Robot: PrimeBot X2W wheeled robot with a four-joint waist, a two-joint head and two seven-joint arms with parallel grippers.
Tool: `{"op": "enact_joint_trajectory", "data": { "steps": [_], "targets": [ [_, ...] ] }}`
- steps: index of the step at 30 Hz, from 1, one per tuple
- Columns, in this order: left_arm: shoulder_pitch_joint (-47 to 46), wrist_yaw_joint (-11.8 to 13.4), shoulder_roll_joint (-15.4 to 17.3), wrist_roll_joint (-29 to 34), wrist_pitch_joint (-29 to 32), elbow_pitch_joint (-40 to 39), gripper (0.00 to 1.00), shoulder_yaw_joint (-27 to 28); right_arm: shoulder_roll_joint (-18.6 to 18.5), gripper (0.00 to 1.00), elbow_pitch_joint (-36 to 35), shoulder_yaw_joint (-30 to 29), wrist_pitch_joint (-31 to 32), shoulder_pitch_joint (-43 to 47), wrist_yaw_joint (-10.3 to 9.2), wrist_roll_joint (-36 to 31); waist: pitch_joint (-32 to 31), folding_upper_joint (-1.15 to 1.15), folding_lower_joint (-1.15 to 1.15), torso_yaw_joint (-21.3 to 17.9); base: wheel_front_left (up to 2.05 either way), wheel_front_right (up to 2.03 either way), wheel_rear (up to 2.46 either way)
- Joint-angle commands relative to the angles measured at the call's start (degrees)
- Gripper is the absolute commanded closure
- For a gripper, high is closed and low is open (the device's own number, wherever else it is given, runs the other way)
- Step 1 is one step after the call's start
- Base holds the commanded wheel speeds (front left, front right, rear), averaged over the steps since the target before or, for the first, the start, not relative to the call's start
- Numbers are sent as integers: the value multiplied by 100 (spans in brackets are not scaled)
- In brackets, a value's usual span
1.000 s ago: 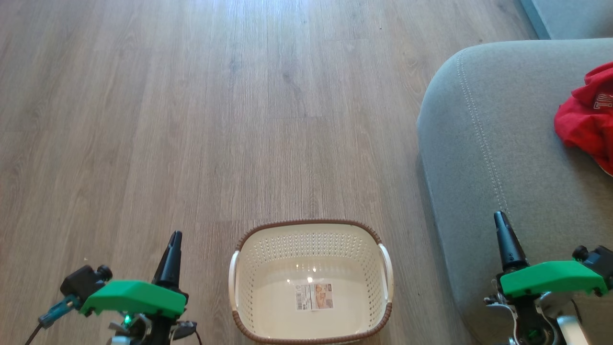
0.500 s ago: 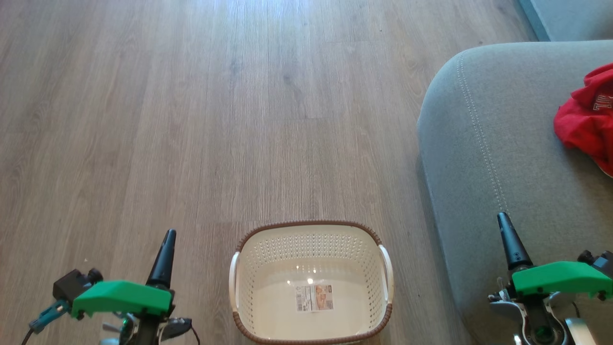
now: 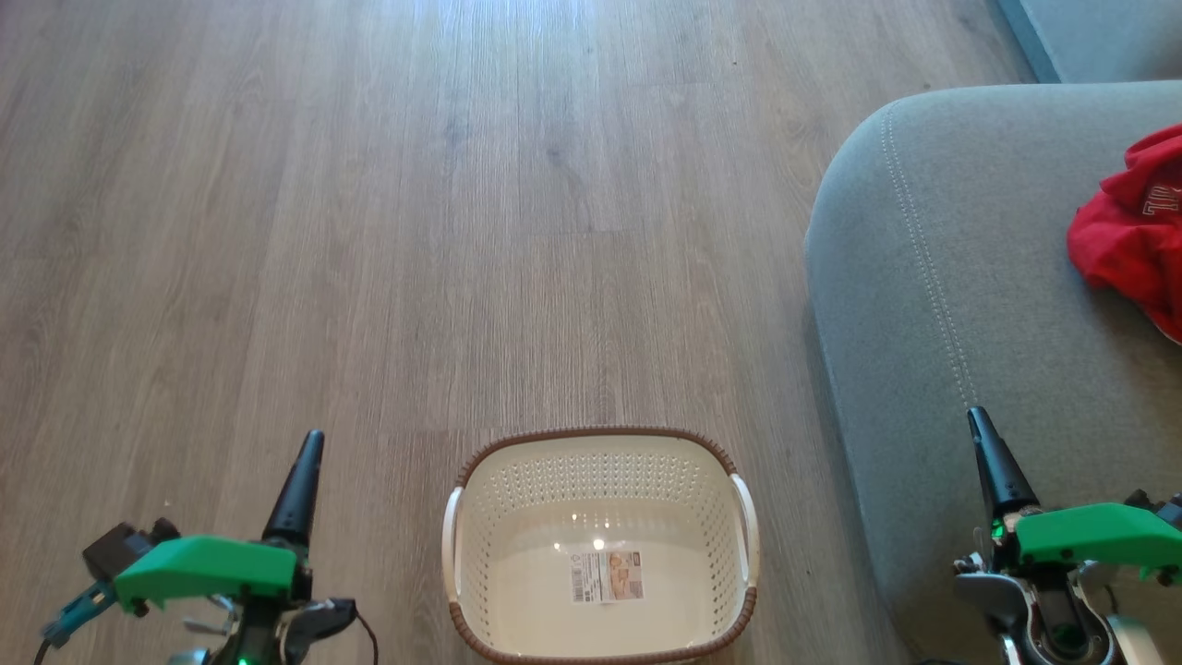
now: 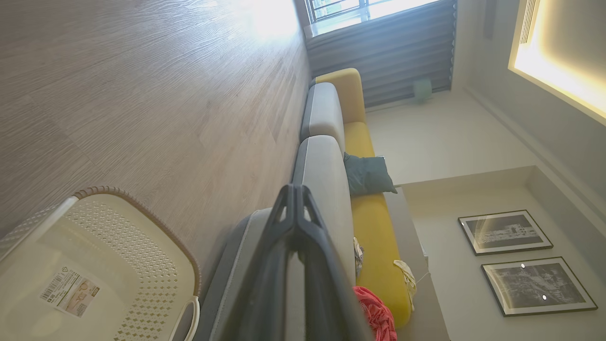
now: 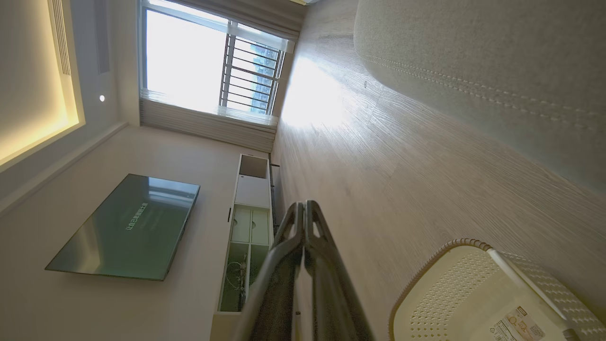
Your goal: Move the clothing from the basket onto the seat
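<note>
Fingers of the two grippers, left gripper point(image 3: 312, 441) and right gripper point(image 3: 975, 419), are pressed shut on nothing. One basket point(image 3: 600, 431) sits on the floor point(image 3: 462, 231) between them. One red heap of clothing point(image 3: 1122, 245) lies on the seat point(image 3: 923, 277).

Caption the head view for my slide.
Empty cream basket between shut left hand and right hand; red clothing on the grey-green seat.

Wood-plank floor point(image 3: 462, 185); sunlit window point(image 5: 184, 61); wall television point(image 5: 128, 227); framed prints point(image 4: 504, 232).
</note>
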Motion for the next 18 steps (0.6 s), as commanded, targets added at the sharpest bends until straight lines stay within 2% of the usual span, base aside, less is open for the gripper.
{"op": "enact_joint_trajectory", "data": {
  "steps": [1,18],
  "targets": [
    [-297,-64,73,-142,46,-163,100,234,2,100,-164,75,49,-349,0,150,-2,0,0,1,0,0,0],
    [-346,-234,68,-1058,307,-119,100,476,32,100,-155,-41,306,-386,0,1088,-31,0,0,7,0,0,0]
  ]
}}
